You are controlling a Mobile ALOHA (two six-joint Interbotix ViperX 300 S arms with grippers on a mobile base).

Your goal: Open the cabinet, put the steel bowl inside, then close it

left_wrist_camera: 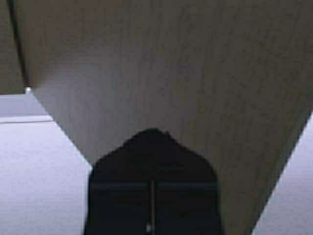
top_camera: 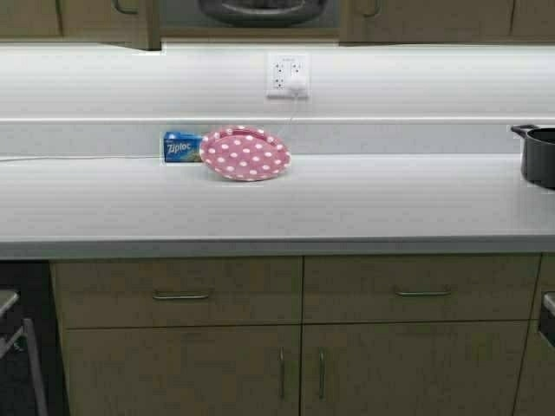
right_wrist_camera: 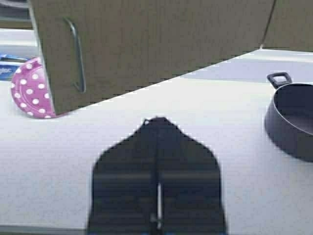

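The cabinet is seen along the top edge of the high view, its doors partly cut off; between the doors a grey interior opens, and a wide shiny bowl is seen inside it. In the right wrist view a door with a slim bar handle fills the upper part. The left gripper is held close before a tan wood panel, its fingers pressed together on nothing. The right gripper is held above the counter, fingers likewise together and empty. Neither gripper is visible in the high view. On the counter a pink dotted plate leans at the back wall, touching a blue Ziploc box. A dark pot stands at the right edge. Drawers are seen below the counter
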